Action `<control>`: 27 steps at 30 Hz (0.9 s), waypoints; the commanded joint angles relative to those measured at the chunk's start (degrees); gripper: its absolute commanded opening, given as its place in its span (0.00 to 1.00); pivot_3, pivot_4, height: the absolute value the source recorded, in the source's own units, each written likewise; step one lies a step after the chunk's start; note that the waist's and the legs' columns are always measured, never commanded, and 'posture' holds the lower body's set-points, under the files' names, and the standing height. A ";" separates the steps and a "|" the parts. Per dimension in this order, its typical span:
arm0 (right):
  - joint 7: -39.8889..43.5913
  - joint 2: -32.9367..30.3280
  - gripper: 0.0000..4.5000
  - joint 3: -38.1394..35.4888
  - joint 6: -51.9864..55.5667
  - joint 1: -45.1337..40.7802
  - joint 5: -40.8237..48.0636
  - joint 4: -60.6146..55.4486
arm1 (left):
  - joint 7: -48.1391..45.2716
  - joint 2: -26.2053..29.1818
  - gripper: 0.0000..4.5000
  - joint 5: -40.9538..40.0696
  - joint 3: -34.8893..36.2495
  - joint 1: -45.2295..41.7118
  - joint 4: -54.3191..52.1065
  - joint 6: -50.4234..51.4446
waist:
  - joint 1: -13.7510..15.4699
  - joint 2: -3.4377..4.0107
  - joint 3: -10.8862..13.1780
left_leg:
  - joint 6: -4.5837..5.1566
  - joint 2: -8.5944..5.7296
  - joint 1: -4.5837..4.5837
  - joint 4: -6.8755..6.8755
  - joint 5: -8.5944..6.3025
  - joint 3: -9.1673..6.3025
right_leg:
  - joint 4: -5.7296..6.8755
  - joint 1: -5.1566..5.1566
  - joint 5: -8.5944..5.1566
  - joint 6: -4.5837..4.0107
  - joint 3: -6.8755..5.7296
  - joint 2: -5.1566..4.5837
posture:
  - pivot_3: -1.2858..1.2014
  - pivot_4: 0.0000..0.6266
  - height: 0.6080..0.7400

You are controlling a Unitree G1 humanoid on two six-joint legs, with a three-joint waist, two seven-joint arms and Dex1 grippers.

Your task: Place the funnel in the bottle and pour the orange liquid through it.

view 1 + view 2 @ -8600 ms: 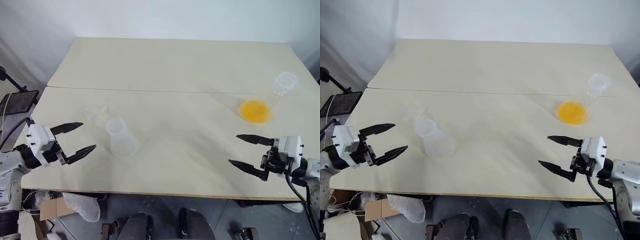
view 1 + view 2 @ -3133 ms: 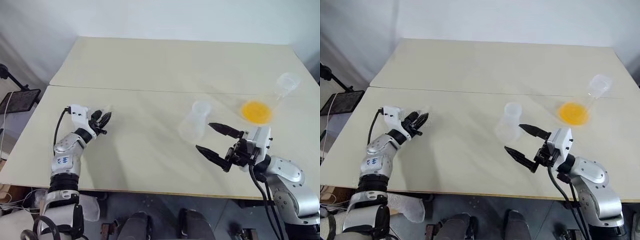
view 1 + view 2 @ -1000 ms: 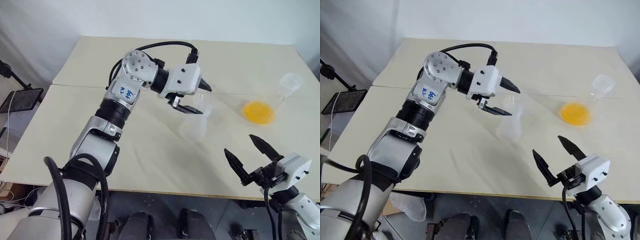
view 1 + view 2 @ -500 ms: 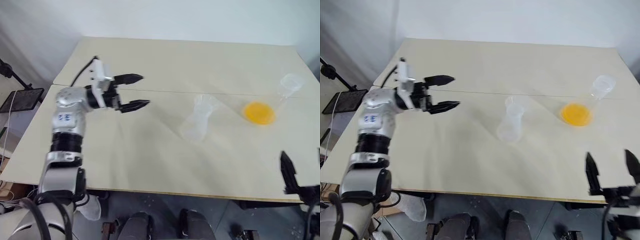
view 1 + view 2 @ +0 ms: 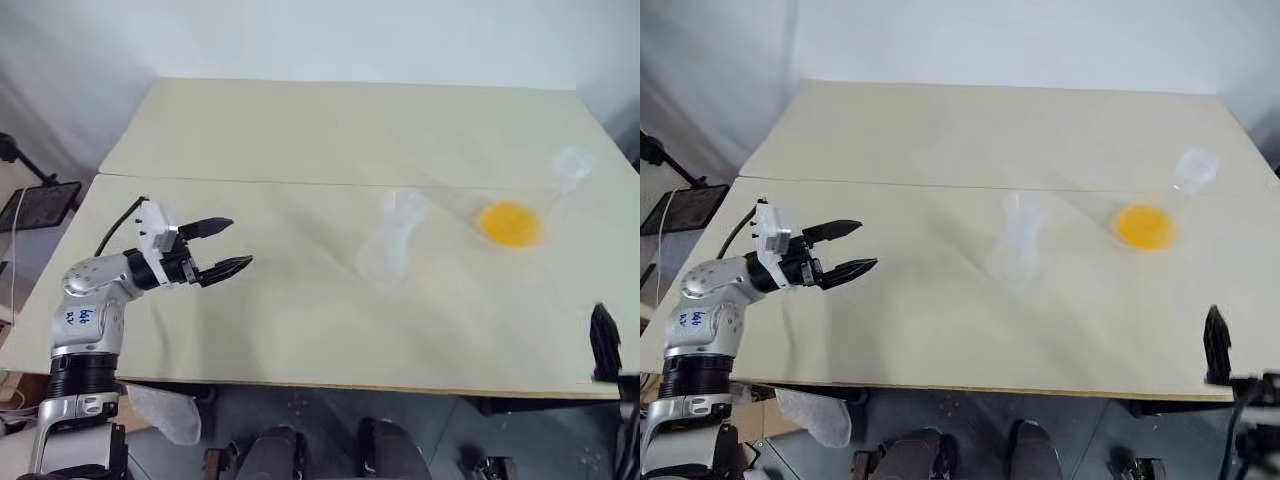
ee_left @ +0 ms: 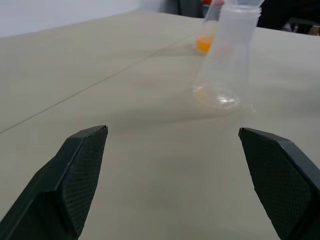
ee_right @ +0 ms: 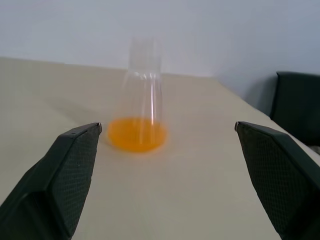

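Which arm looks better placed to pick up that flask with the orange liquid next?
Right, probably. The flask of orange liquid stands on the table's right side, and the open right gripper faces it squarely. The open left gripper sits far off at the table's left, with the funnel-topped bottle between it and the flask.

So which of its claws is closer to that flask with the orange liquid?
Right. The right gripper faces the flask from the table's near edge; the left gripper hovers across the table.
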 commanded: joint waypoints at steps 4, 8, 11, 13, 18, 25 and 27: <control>-6.42 -11.50 1.00 2.64 16.76 -20.08 2.30 10.92 | 3.23 -0.69 0.99 -3.63 0.50 3.71 -8.98 2.92 | -0.58 0.03 0.02 | -0.10 0.17 -0.02 0.03 -0.04 0.00 | 0.05 -0.02 -0.09 -0.17 -0.08 0.07 | 0.52 0.24 1.00; -4.97 -15.67 1.00 5.31 20.79 -30.08 0.19 21.07 | 4.45 -1.03 0.99 -4.08 -0.11 4.63 -11.37 3.96 | -0.27 0.04 0.01 | -0.10 0.17 -0.09 0.03 -0.02 -0.02 | 0.11 -0.03 -0.12 -0.21 -0.26 0.18 | 0.52 0.24 1.00; -2.89 -17.76 1.00 7.73 20.62 -37.23 -1.89 28.01 | 5.16 -1.07 0.99 -4.53 -0.06 5.05 -12.69 4.39 | -0.51 0.04 0.02 | -0.04 0.06 -0.15 0.06 0.00 0.01 | 0.11 -0.03 -0.11 -0.20 -0.36 0.12 | 0.52 0.24 1.00; -2.07 -18.18 1.00 8.45 20.59 -40.90 -2.38 31.59 | 5.62 -1.15 0.99 -4.67 -0.11 5.18 -13.25 4.52 | -0.44 0.04 0.02 | 0.00 0.04 -0.20 0.08 0.02 0.01 | 0.05 -0.04 -0.10 -0.17 -0.54 0.09 | 0.52 0.24 1.00; 0.12 -17.71 1.00 10.36 18.89 -48.57 -4.28 39.72 | 6.52 -1.32 0.99 -4.89 -0.48 5.70 -14.51 4.24 | -0.58 0.04 0.02 | 0.00 0.06 -0.19 0.09 0.02 -0.01 | 0.07 -0.02 -0.10 -0.17 -0.71 0.12 | 0.52 0.24 1.00; 2.41 -17.09 1.00 12.26 16.33 -54.68 -6.69 47.49 | 7.23 -1.47 0.99 -4.76 -0.60 6.15 -15.18 3.65 | -0.62 0.04 0.02 | 0.00 0.06 -0.20 0.08 0.02 -0.01 | 0.06 -0.02 -0.09 -0.17 -0.74 0.12 | 0.52 0.24 1.00; 3.13 -16.89 1.00 12.83 14.19 -56.68 -7.64 50.00 | 7.36 -1.52 0.99 -4.69 -0.66 6.25 -15.30 3.52 | -0.65 0.05 0.02 | -0.01 0.07 -0.20 0.08 0.02 -0.01 | 0.06 -0.02 -0.09 -0.17 -0.75 0.12 | 0.52 0.24 1.00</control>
